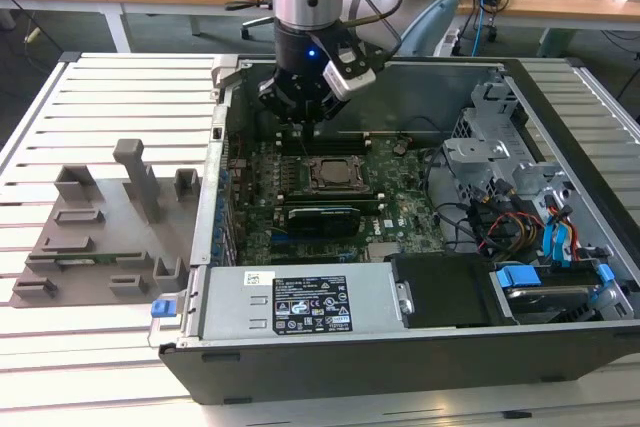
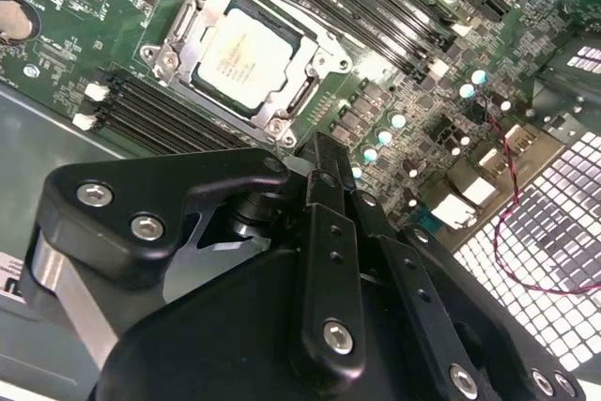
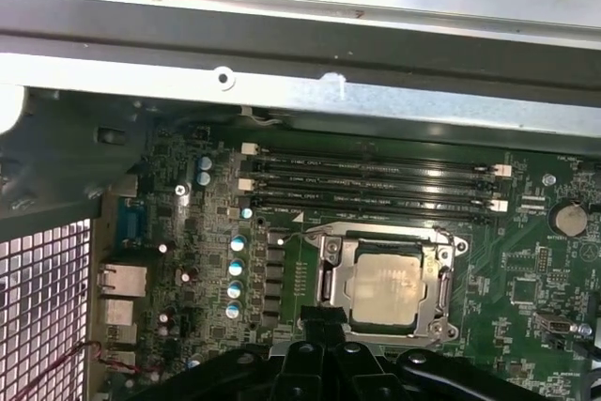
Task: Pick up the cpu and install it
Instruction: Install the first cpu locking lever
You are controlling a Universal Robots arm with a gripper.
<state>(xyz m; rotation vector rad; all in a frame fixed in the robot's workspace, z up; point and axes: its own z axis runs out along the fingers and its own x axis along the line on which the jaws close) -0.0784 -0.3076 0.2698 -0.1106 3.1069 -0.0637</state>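
Note:
The cpu (image 1: 330, 173) is a pale silver square lying flat inside the metal-framed socket on the green motherboard (image 1: 400, 209), within the open computer case. It shows in both wrist views (image 2: 246, 55) (image 3: 388, 288). My black gripper (image 1: 303, 132) hangs above the board, a little behind the socket and toward the exterior view's left, apart from the chip. Its fingertips come together in both wrist views (image 2: 319, 147) (image 3: 316, 316), shut with nothing between them.
Dark memory slots (image 3: 376, 180) run beside the socket. The case's metal wall (image 3: 300, 91) stands close behind the gripper. A power supply (image 1: 300, 312) fills the case front, and a drive cage with cables (image 1: 510, 197) is on the right. Grey fixture blocks (image 1: 100, 227) sit on the slatted table.

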